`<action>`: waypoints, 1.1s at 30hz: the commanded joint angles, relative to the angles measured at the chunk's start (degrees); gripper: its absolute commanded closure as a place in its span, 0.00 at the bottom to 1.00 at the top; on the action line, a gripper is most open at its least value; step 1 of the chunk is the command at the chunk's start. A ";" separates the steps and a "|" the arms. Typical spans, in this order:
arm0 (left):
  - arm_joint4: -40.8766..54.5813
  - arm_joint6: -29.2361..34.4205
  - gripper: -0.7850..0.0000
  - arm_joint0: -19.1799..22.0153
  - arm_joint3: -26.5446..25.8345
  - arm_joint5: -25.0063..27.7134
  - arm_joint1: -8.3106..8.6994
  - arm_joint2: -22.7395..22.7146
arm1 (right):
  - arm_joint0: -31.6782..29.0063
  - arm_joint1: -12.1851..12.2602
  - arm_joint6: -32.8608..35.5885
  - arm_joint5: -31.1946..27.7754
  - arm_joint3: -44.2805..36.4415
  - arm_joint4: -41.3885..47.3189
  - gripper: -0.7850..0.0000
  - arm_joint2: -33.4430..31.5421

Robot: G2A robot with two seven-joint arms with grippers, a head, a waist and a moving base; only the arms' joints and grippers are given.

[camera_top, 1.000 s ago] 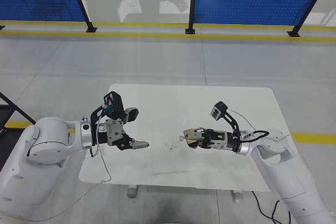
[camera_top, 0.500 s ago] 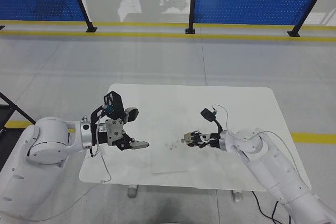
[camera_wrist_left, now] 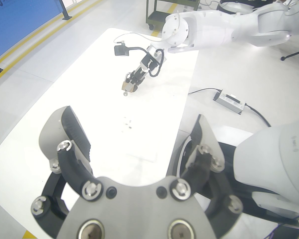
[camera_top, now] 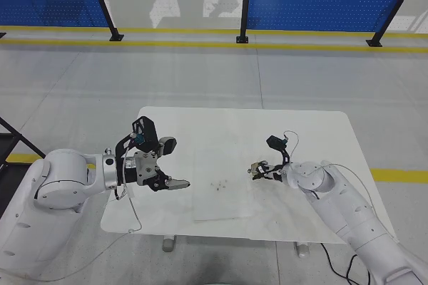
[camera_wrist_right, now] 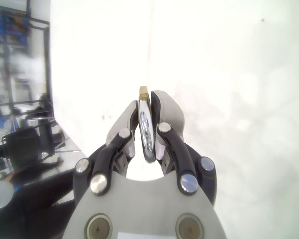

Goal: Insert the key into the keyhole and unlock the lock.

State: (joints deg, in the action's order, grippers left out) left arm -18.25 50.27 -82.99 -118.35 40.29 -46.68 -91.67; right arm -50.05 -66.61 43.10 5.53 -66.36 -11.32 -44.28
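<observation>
The left hand (camera_top: 178, 184) hangs over the left part of the white table (camera_top: 314, 128), about midway between its front and back edges. Its fingers (camera_wrist_left: 72, 128) are spread wide with nothing between them, as the left wrist view (camera_wrist_left: 133, 123) shows plainly. The hand points toward the middle of the table. A few small dark specks (camera_top: 220, 185) lie on the tabletop between the two hands, about midway between the left and right edges and nearer the front edge than the back. They are too small to tell what they are. The right hand (camera_top: 257, 171) sits just right of the table's middle and well apart from the left hand. It is pinching the lock (camera_top: 254, 169). In the right wrist view the fingers (camera_wrist_right: 164, 105) are pressed against both flat sides of it. A brass edge shows at the fingertips, and a silvery face of the lock (camera_wrist_right: 145, 125) runs back between the pads. In the left wrist view the right hand (camera_wrist_left: 130, 84) slants down toward the tabletop with the brass lock (camera_wrist_left: 127, 87) at its tip. A small silvery piece (camera_wrist_left: 124, 93) sticks out below the lock, low over the table. Whether that piece is the key or the shackle I cannot tell.
</observation>
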 commanded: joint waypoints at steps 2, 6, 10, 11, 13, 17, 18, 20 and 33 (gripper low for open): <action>0.00 0.00 0.00 0.00 0.00 0.00 0.00 0.00 | 0.13 -0.20 1.19 1.66 -0.16 -1.17 1.00 0.48; 0.00 0.00 0.00 0.00 0.00 0.00 0.00 0.00 | 0.26 -0.50 2.96 3.35 0.39 -1.29 1.00 0.80; 0.00 0.00 0.00 0.00 0.00 0.00 0.00 0.00 | 0.33 -0.76 2.85 4.19 0.52 -1.63 0.97 0.72; 0.00 0.00 0.00 0.00 0.00 0.00 0.00 0.00 | 0.28 -0.79 2.73 4.35 0.47 -1.78 0.67 0.65; 0.00 0.00 0.00 0.00 0.00 0.00 0.00 0.00 | 0.19 -0.80 2.19 4.88 0.20 -2.37 0.00 0.40; 0.00 0.00 0.00 0.00 0.00 0.00 0.00 0.00 | -0.37 -0.56 0.58 5.73 -1.46 -4.59 0.00 -0.39; 0.00 0.00 0.00 0.00 0.00 0.00 0.00 0.00 | -0.55 -0.42 0.24 5.98 -2.01 -5.61 0.00 -0.63; 0.00 0.00 0.00 0.00 0.00 0.00 0.00 0.00 | -1.12 -0.10 -0.40 6.33 -3.44 -6.73 0.00 -1.50; 0.00 0.00 0.00 0.00 0.00 0.00 0.00 0.00 | -11.27 4.09 -11.23 0.94 -26.38 -15.06 0.00 -15.54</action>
State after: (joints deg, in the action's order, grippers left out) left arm -18.25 50.27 -82.99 -118.35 40.29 -46.68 -91.67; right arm -60.32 -62.78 32.45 7.07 -90.42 -26.08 -58.52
